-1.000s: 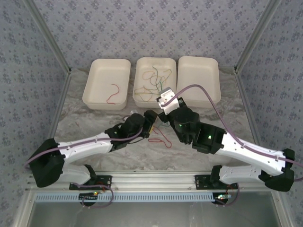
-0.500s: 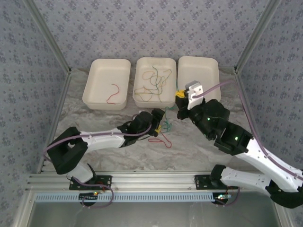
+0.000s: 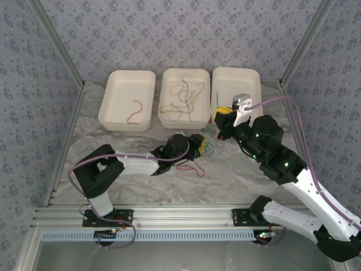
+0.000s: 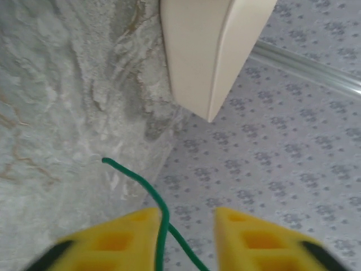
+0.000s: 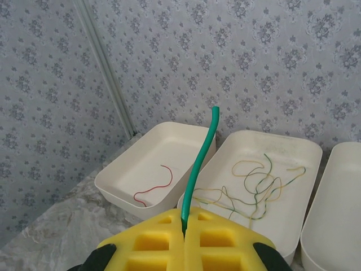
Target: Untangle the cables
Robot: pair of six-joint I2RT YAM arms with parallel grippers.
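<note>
My right gripper (image 3: 221,114) hangs by the near left corner of the right tray (image 3: 248,84), shut on a green cable (image 5: 200,164) whose short end sticks up past the pads (image 5: 152,240). The cable's lower part (image 3: 209,148) trails down to my left gripper (image 3: 202,145) above the table. In the left wrist view the green cable (image 4: 138,179) runs along the inner edge of the left finger (image 4: 113,243), with a clear gap to the other finger, so that gripper (image 4: 187,217) is open. A tangle of yellow-olive and green cables (image 3: 181,101) lies in the middle tray (image 3: 169,76).
A single red cable (image 3: 134,111) lies in the left tray (image 3: 115,84). Another red cable (image 3: 190,166) loops on the marble table just in front of the left gripper. A white tray corner (image 4: 208,56) stands close ahead of the left wrist. Patterned walls enclose the table.
The right arm has swung right, from over the middle tray to the right tray's corner, drawing the green cable along. The left gripper followed to the right and its jaws narrowed.
</note>
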